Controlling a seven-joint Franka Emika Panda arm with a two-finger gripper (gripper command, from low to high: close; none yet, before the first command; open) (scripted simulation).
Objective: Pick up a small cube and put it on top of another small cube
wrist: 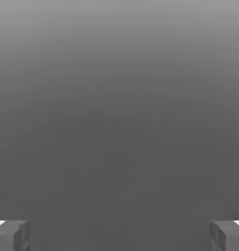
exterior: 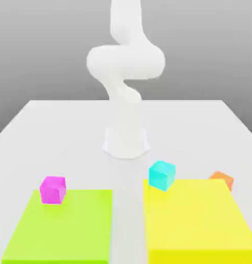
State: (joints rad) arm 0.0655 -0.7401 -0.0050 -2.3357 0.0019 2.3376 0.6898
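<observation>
Behind the yellow mat (exterior: pixel 200 221), small plain orange cube (exterior: pixel 222 180) untouched; small plain magenta-pink cube (exterior: pixel 52 190) well apart, bare. Gripper (wrist: pixel 119 235) spread wide, empty. Nothing done; whole pick-and-stack remains.

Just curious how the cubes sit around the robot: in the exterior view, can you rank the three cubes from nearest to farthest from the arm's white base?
1. Cyan cube: nearest the base, just to the exterior view's right of it.
2 and 3. Orange cube, far on the exterior view's right, and magenta cube, on the left: too close to call.
</observation>
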